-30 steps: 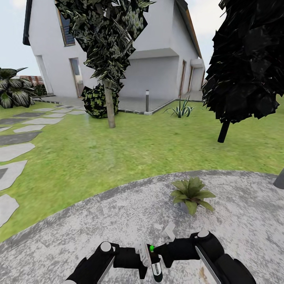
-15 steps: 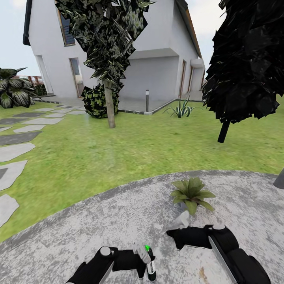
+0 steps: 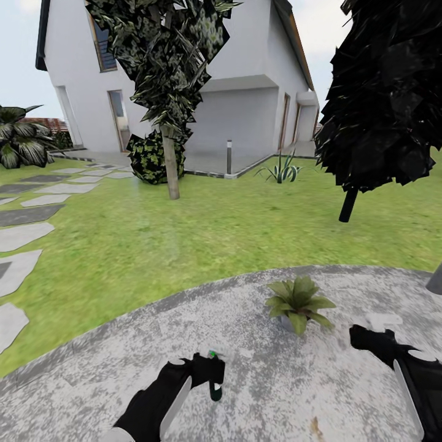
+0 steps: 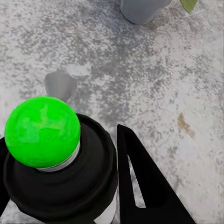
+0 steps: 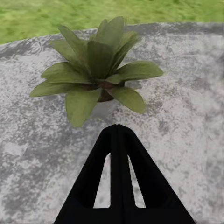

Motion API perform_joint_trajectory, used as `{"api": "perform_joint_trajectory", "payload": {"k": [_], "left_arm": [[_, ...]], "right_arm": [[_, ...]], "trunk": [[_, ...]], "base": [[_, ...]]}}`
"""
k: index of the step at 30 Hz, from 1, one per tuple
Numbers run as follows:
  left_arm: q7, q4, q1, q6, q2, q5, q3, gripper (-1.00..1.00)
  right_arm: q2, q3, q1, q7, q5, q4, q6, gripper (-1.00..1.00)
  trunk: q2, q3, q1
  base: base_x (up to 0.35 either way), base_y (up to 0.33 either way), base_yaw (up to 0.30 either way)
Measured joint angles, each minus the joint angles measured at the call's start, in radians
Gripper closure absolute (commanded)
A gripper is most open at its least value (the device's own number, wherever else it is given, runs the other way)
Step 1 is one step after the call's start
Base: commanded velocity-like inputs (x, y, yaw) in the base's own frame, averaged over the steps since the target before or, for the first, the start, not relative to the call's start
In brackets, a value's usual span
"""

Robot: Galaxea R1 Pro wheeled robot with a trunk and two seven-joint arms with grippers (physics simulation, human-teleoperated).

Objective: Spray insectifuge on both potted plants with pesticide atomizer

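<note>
My left gripper is shut on the pesticide atomizer, a small dark bottle with a bright green dot on top, low over the grey paved patio. In the left wrist view the atomizer sits beside a black finger, with a grey pot beyond it. One potted plant, a low rosette of green leaves, stands on the patio ahead and to the right of the atomizer. My right gripper is shut and empty, right of the plant. The right wrist view has the gripper pointing at the plant.
Green lawn lies beyond the patio edge. A thin tree trunk and a dark tree stand on it, with a bollard lamp, a spiky agave and a white house behind. Stepping stones run along the left.
The right arm has swung away to the right of the atomizer. The left gripper has carried the atomizer a little left and farther forward over the patio.
</note>
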Motion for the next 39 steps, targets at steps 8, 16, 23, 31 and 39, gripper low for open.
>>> {"api": "perform_joint_trajectory", "payload": {"k": [8, 16, 23, 31, 39], "left_arm": [[0.020, 0.032, 0.000, -0.001, 0.000, -0.009, -0.012, 1.00], [0.022, 0.056, 0.000, -0.021, 0.001, -0.009, -0.040, 1.00], [0.021, 0.081, 0.000, -0.023, 0.001, -0.011, -0.057, 1.00], [-0.025, 0.148, -0.020, -0.080, 0.001, -0.009, -0.060, 1.00], [-0.124, 0.169, -0.029, -0.080, 0.001, -0.006, -0.058, 1.00]], "right_arm": [[0.003, 0.010, -0.002, -0.092, -0.001, 0.001, 0.030, -1.00], [0.004, 0.012, -0.007, -0.095, 0.001, -0.012, 0.093, -1.00], [0.005, 0.013, -0.008, -0.096, 0.000, -0.013, 0.112, -1.00], [0.012, 0.069, -0.008, -0.097, 0.000, -0.010, 0.114, -1.00], [0.011, 0.080, -0.008, -0.098, 0.001, -0.013, 0.145, -1.00]], "trunk": [[0.000, 0.000, 0.000], [0.000, 0.000, 0.000], [0.000, 0.000, 0.000], [0.000, 0.000, 0.000], [0.000, 0.000, 0.000]], "base": [[0.305, 0.000, 0.000], [0.323, -0.041, -0.037], [0.324, -0.076, -0.270], [0.327, -0.005, -0.290], [0.330, 0.000, -0.291]]}}
